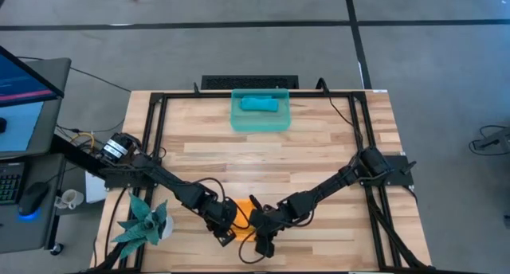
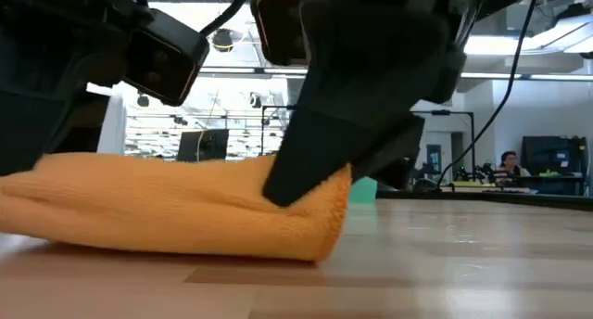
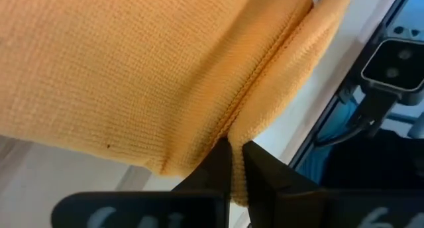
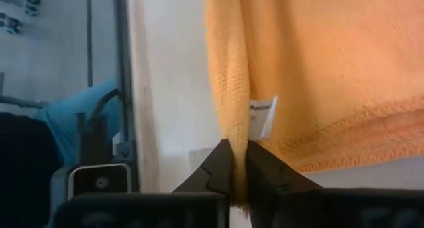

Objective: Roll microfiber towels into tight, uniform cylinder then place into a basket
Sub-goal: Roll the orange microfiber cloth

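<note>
high view shows both arms reaching in low to the near edge of the bench point(image 1: 263, 158), meeting over the orange towel point(image 1: 239, 212), which lies there partly folded under them. the teal-blue towel point(image 1: 260, 104) already sits rolled in the basket point(image 1: 236, 123) at the far edge, well apart from the work. so the step in hand looks like the rolling of the second cloth, with the carry to the basket not yet begun.

the left claw point(image 3: 236, 156) has its jaws narrow, pinching a hemmed edge of the orange cloth. the right claw point(image 4: 238, 158) is likewise narrow around a folded edge, just beside the white label point(image 4: 263, 116); whether that pinch is firm or slackening i cannot tell.

in the low view the cloth lies as a flat, loose fold on the wood with a dark finger pressing its end down. it is no tight cylinder yet.

next, i judge, both edges need to be turned over together and evenly, keeping tension, or the roll will come out lopsided.

a teal spiky plant figure point(image 1: 143, 222) stands near the left arm.
</note>
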Tool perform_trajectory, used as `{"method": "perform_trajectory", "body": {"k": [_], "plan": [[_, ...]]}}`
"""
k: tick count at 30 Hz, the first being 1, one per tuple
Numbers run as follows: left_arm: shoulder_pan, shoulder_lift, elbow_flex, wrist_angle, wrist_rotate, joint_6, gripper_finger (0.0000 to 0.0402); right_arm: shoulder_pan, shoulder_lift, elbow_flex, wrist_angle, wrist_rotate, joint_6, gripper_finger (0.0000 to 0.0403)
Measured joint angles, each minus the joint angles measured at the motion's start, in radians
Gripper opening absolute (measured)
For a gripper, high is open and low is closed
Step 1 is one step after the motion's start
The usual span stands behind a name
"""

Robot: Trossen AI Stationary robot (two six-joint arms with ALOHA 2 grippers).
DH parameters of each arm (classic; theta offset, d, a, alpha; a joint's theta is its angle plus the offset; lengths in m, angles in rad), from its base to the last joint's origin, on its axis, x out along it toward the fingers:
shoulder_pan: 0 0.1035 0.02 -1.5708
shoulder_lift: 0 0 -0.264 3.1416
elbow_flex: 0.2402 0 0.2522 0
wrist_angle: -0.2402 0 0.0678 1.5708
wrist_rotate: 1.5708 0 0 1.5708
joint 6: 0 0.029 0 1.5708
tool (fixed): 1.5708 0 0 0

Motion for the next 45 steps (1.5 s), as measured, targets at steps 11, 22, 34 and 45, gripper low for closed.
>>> {"method": "perform_trajectory", "body": {"k": [11,22,34,45], "plan": [[-0.004,0.001,-0.003,-0.118,0.026,0.108,0.0014,-0.015,0.0,-0.002,-0.012,-0.035,-0.02,0.0129],[-0.002,0.0,-0.002,-0.121,-0.007,0.156,0.0014,-0.006,-0.002,0.002,0.241,-0.044,-0.521,0.0153],[-0.001,-0.001,0.0,-0.115,-0.028,0.156,0.0015,-0.004,0.059,0.004,0.269,0.02,-0.56,0.0117],[0.011,-0.002,0.001,-0.11,-0.051,0.179,0.0015,-0.001,0.086,0.0,0.201,0.101,-0.517,0.0093]]}}
